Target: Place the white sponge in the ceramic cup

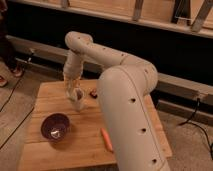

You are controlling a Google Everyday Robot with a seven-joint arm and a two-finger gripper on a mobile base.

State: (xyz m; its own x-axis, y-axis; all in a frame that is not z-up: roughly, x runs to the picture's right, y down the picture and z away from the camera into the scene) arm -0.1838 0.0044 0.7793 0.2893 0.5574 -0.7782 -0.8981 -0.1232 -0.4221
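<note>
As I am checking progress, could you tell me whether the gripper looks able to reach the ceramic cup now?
Probably yes: the gripper hangs right over the ceramic cup, nothing visible between them; the purple bowl sits apart.

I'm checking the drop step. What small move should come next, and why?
Probably release in place: the tool sits right at the mouth of the ceramic cup, and no white sponge shows lying on the wooden table, so the tool likely carries it.
</note>
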